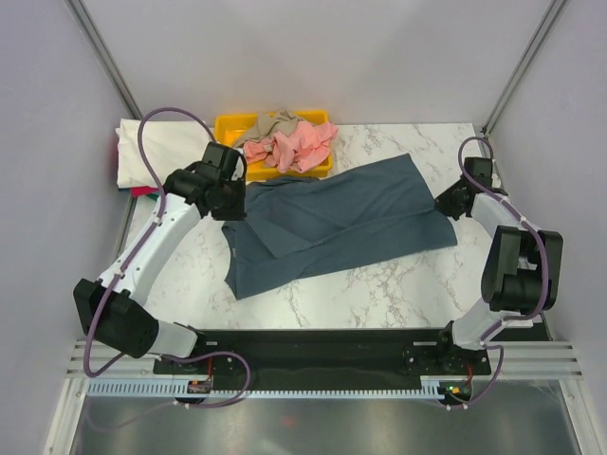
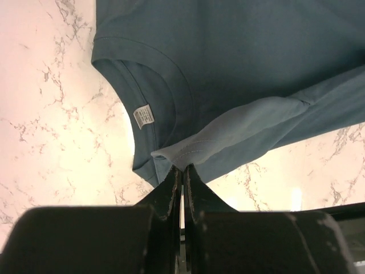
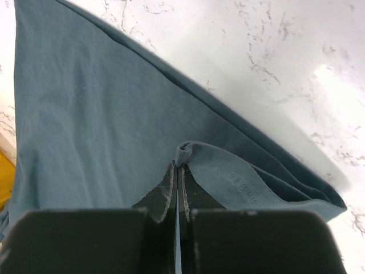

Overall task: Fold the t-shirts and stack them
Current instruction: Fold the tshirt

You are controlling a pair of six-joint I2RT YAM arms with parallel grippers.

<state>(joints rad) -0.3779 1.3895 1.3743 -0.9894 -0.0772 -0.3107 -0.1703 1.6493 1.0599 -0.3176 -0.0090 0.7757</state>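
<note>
A large slate-blue t-shirt [image 1: 341,223] lies spread across the marble table, its collar toward the left. My left gripper [image 1: 230,210] is shut on the sleeve hem at the shirt's far left; the left wrist view shows the pale hem [image 2: 188,151] pinched at my fingertips [image 2: 183,168], beside the collar and its white label [image 2: 144,116]. My right gripper [image 1: 444,203] is shut on the shirt's right edge; in the right wrist view a bunched bit of hem [image 3: 183,153] sits at the closed tips [image 3: 178,166]. Salmon-pink [image 1: 299,147] and tan [image 1: 270,125] shirts lie crumpled in the bin.
A yellow bin [image 1: 230,128] stands at the back of the table behind the shirt. A cream-white cloth stack [image 1: 152,152] with a red edge below it sits at the far left. Bare marble [image 1: 379,284] shows in front of the shirt.
</note>
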